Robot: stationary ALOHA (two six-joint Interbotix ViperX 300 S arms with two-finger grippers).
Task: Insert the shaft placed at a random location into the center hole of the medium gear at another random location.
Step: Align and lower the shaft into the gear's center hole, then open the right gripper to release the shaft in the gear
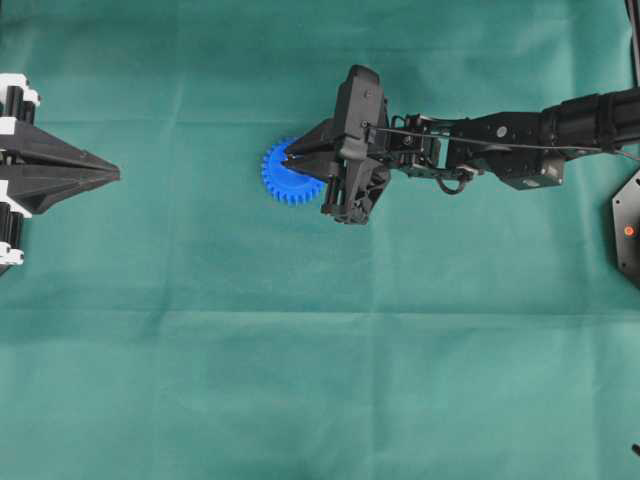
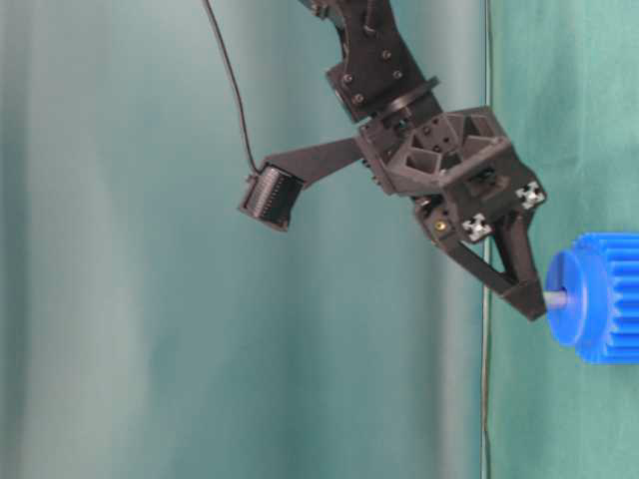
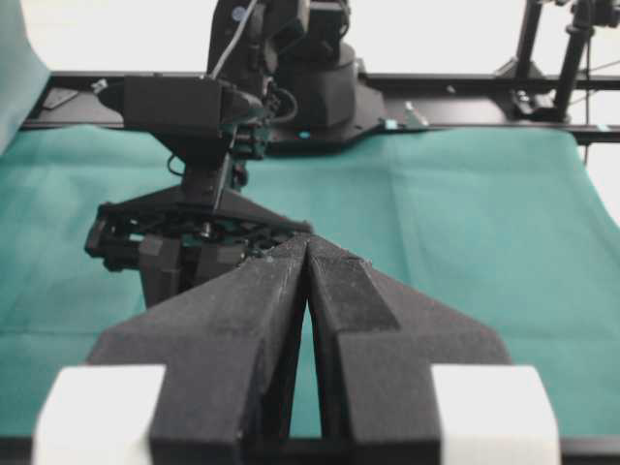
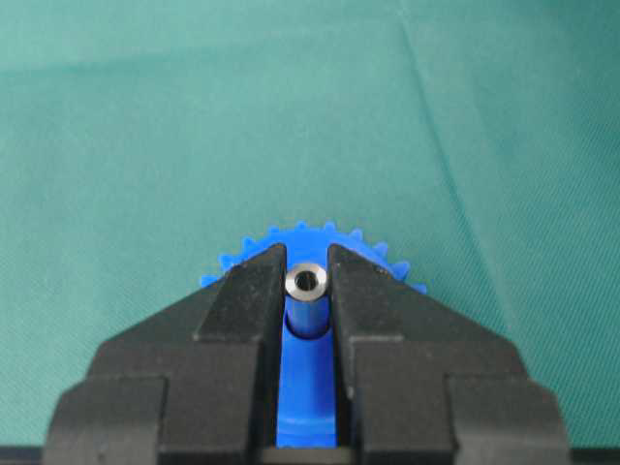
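Observation:
The blue medium gear [image 1: 283, 178] lies flat on the green cloth left of the middle. My right gripper [image 1: 288, 158] hangs right over its hub and is shut on the shaft [image 4: 308, 281], a short silver pin held upright between the fingertips. In the table-level view the shaft [image 2: 557, 297] runs from the fingertips [image 2: 531, 297] into the raised hub [image 2: 569, 299], so the center hole is hidden by it. The gear's teeth [image 4: 312, 235] show beyond the jaws. My left gripper [image 1: 112, 173] is shut and empty at the far left, well away from the gear.
Green cloth [image 1: 320, 380] covers the whole table. The right arm [image 1: 520, 140] stretches in from the right edge, and a black base plate [image 1: 628, 230] sits there. A black frame rail [image 3: 465, 87] runs along the far side in the left wrist view.

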